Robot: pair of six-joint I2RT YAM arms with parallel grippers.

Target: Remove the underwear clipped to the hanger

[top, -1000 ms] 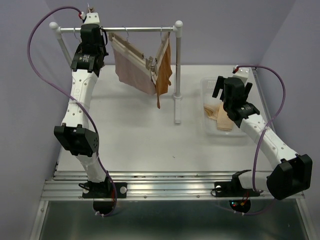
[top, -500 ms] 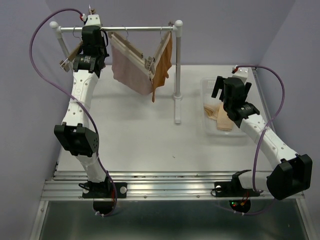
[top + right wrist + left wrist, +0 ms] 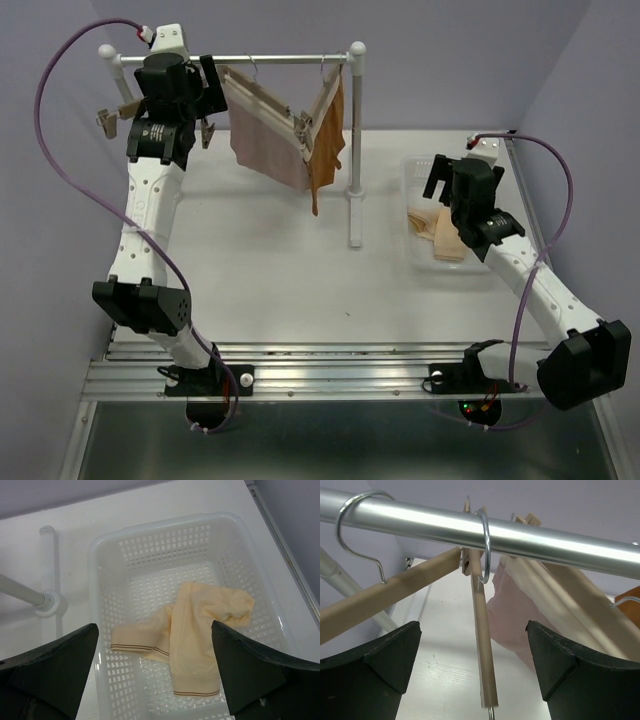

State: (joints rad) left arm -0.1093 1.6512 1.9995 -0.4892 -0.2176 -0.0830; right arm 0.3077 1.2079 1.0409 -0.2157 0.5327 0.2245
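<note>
While the pink briefs (image 3: 265, 140) and the brown briefs (image 3: 328, 140) are hanging under the rail (image 3: 280, 58), the cream briefs (image 3: 195, 630) are lying in the basket (image 3: 165, 522). The left gripper (image 3: 472, 645) and the right gripper (image 3: 154, 630) are gaping wide, holding nothing.

A silver rail (image 3: 285, 58) ran between two white posts at the back of the white counter (image 3: 270, 280). The right post (image 3: 356, 130) stood upright on a long foot. To its right, well apart, a white perforated plastic basket (image 3: 412, 165) sat on the counter. Lilac walls (image 3: 460, 60) enclosed the scene.
</note>
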